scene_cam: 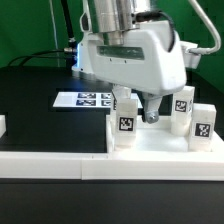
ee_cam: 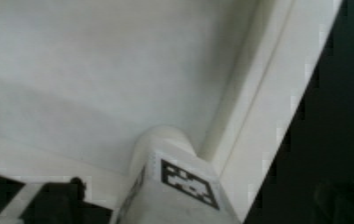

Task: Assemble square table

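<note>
The square table's white slab lies at the front of the exterior view, right of centre. Tagged white legs stand upright on it at the near left corner and at the right. My gripper hovers over the slab between them. In the wrist view a tagged leg stands beside the slab's raised rim, between my gripper's dark fingers. A gap shows between finger and leg, so the jaws are open and hold nothing.
The marker board lies flat on the black table behind the slab, toward the exterior view's left. A long low white barrier wall runs along the front. A small white piece shows at the left edge.
</note>
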`<state>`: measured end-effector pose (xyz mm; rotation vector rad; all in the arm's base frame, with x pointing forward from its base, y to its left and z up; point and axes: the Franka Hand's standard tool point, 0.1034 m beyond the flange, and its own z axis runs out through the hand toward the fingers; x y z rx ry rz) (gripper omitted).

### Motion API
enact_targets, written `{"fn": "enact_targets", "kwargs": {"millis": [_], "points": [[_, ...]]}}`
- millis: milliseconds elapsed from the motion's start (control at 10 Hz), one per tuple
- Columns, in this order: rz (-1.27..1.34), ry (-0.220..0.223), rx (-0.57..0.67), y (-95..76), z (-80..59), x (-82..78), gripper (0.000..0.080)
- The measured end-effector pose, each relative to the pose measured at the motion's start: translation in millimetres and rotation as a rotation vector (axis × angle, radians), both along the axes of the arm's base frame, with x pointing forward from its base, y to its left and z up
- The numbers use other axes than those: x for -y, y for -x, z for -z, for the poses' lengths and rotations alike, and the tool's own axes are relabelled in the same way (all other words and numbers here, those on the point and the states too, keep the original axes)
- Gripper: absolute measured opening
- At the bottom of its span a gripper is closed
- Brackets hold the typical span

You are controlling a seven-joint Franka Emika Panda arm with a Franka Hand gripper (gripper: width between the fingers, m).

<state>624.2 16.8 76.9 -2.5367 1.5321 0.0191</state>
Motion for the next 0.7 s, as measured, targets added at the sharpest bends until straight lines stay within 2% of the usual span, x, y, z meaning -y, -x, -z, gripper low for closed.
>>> {"fn": "enact_targets", "kwargs": {"millis": [300, 500, 700], "points": [[-0.225, 0.021, 0.036, 0.0, 0.2, 2.1, 0.0649], [-0.608, 0.096, 0.065, 0.1, -0.1, 8.2, 0.0649], [-0.717, 0.127, 0.085, 2.2, 4.3, 11.7, 0.0649]]}}
